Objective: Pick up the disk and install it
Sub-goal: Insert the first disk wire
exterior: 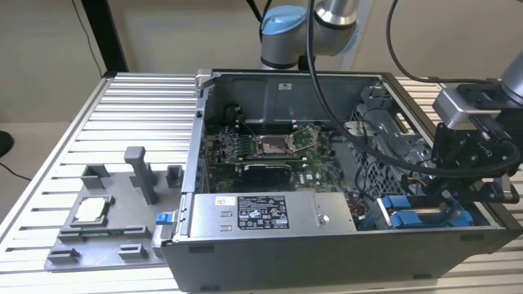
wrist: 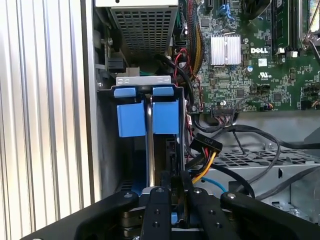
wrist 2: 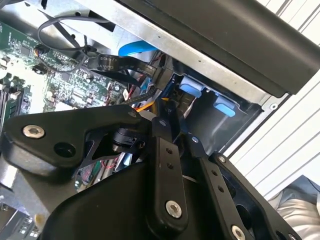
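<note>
Gripper at the edge of the disk, upright in its bay.

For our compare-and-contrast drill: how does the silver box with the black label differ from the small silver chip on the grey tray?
The silver box is far larger than the chip. The box sits inside the computer case; the chip lies outside it on the grey tray. The box carries a black label; the chip's top looks plain. Both are silver and rectangular.
</note>
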You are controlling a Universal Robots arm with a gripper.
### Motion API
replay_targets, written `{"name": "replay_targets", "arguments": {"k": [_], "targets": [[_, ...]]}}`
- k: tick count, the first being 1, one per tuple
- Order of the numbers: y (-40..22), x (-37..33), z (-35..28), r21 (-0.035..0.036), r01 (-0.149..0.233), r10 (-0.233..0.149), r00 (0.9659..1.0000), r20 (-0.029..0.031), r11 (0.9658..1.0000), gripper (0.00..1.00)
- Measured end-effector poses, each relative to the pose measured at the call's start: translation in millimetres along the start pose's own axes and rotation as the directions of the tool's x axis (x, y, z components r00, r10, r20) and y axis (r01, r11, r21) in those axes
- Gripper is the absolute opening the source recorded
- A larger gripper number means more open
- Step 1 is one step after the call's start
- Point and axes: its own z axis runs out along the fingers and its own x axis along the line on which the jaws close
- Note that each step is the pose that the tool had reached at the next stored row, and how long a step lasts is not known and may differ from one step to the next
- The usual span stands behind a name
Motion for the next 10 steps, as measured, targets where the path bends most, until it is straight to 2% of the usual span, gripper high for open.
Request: {"name": "replay_targets", "arguments": {"k": [9,10], "targets": [[0.0,0.1,0.9,-0.0001,0.000,0.000,1.0000,0.0012,1.0000,0.00],[0.0,0.0,0.5,0.0000,0.000,0.000,1.0000,0.0008,1.0000,1.00]]}}
